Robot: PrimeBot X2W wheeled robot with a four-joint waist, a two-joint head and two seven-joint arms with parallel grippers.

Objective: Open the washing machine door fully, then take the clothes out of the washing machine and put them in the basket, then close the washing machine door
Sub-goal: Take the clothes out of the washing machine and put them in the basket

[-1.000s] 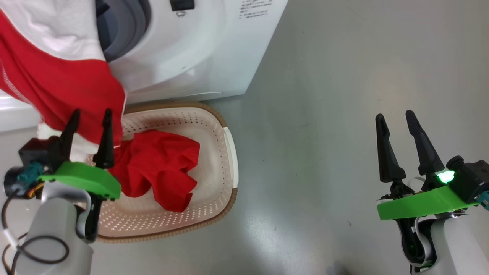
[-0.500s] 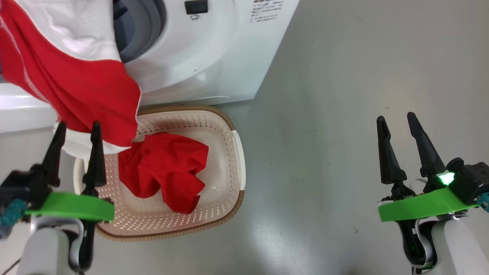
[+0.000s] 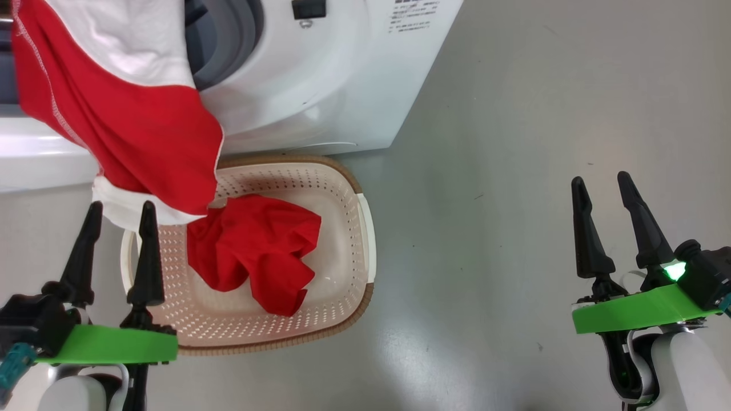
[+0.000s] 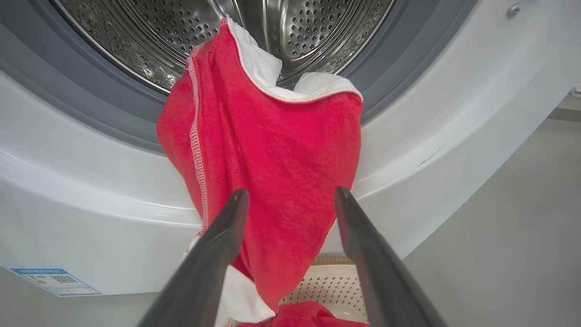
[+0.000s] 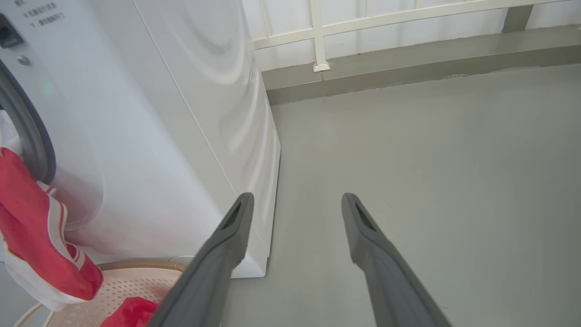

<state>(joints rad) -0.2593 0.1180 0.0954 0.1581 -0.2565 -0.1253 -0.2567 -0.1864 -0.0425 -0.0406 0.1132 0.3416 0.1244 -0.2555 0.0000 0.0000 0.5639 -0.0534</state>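
A red and white garment point(image 3: 131, 108) hangs out of the washing machine point(image 3: 320, 74) opening, draped over the grey rubber ring point(image 4: 113, 113) and down toward the basket point(image 3: 342, 194). Its upper end lies in the steel drum point(image 4: 317, 27). A second red garment point(image 3: 257, 251) lies crumpled inside the cream basket on the floor below. My left gripper point(image 3: 121, 212) is open, apart from the hanging cloth point(image 4: 281, 163), fingers pointing at its lower part. My right gripper point(image 3: 599, 180) is open over bare floor, far right. The washing machine door is out of view.
Grey floor point(image 3: 514, 142) spreads to the right of the machine and basket. A white railing point(image 5: 317, 41) and a low kerb run along the far side in the right wrist view. A blue label point(image 4: 54, 281) is on the machine's lower front.
My left gripper has drawn back and up from the hanging garment, off the basket's left part. The head camera has shifted, sliding the scene rightward. The right gripper holds still.
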